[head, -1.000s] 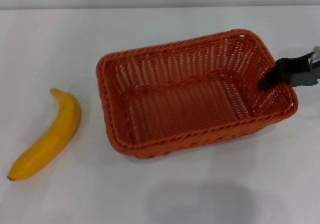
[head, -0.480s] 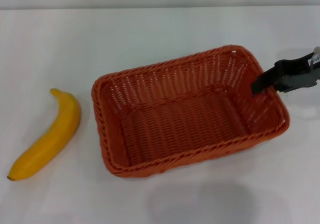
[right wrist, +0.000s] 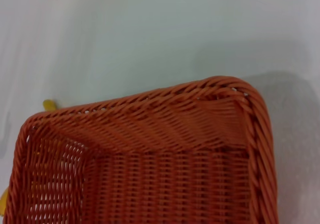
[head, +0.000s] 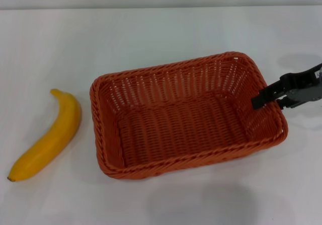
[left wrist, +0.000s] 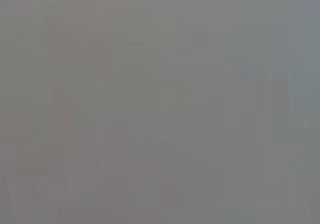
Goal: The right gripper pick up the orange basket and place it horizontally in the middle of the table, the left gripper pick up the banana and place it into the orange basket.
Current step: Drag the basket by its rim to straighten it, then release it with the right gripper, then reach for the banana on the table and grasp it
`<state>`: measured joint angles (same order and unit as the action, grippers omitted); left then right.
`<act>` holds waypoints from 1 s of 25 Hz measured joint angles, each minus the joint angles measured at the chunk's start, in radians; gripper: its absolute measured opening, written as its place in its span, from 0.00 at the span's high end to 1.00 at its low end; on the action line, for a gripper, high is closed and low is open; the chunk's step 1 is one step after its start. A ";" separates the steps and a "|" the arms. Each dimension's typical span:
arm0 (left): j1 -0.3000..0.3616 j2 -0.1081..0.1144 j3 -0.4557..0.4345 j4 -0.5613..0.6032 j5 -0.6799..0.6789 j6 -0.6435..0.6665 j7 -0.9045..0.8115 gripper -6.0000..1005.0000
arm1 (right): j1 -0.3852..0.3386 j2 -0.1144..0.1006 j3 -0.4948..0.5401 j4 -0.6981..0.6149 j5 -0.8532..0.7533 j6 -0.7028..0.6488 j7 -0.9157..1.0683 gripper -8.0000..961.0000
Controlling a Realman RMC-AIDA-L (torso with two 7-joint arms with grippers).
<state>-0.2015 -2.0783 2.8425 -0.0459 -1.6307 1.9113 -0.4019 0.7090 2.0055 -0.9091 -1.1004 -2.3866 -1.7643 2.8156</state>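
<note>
The right gripper comes in from the right edge of the head view, and its jaws sit at the right short wall of the basket. One black finger reaches over the braided rim to the inner face of that wall; a second dark part lies just outside the wall, so the jaws appear to straddle the wicker. Whether they are actually clamped on it or slack I cannot tell (the contact is hidden by the rim). Behind the fingers a bit of the grey wrist shows at the picture's edge.

The basket rests on the white counter, open side up, its long sides running roughly across the head view with a slight tilt, the right end a little farther from the robot than the left end. It is empty inside: only woven floor and sloping openwork walls. In the right wrist view the basket fills the near part of the picture, one rounded corner plain to see, with bare counter beyond it.

The banana lies on the counter left of the basket, near it but apart, its stem end pointing away from the robot and its dark tip toward the robot. A sliver of the banana peeks past the basket's rim in the right wrist view.

The left gripper shows in no picture; the left wrist view is a plain grey field.
</note>
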 joint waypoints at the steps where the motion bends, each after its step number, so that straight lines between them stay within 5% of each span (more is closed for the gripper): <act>1: -0.001 0.000 0.000 0.000 0.000 0.000 0.000 0.32 | -0.003 -0.001 0.001 -0.005 0.000 -0.004 0.000 0.39; 10: 0.001 0.002 0.000 -0.001 0.002 0.000 -0.012 0.32 | -0.024 -0.009 0.052 -0.027 0.000 -0.057 -0.016 0.39; 15: -0.003 0.004 0.001 -0.013 0.015 -0.001 -0.066 0.32 | -0.037 -0.031 0.077 -0.074 0.000 -0.048 -0.052 0.39; 21: -0.004 0.006 0.002 -0.158 0.087 0.002 -0.338 0.32 | -0.042 -0.061 0.284 -0.086 0.043 -0.031 -0.212 0.39; 22: -0.005 0.006 0.002 -0.192 0.099 0.003 -0.399 0.32 | -0.062 -0.068 0.400 -0.079 0.097 -0.005 -0.333 0.39; 25: -0.016 0.007 0.002 -0.327 0.136 0.000 -0.633 0.32 | -0.105 -0.071 0.481 -0.078 0.178 0.051 -0.486 0.39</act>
<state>-0.2179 -2.0712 2.8442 -0.3724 -1.4944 1.9110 -1.0353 0.6037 1.9348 -0.4281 -1.1780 -2.2089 -1.7131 2.3298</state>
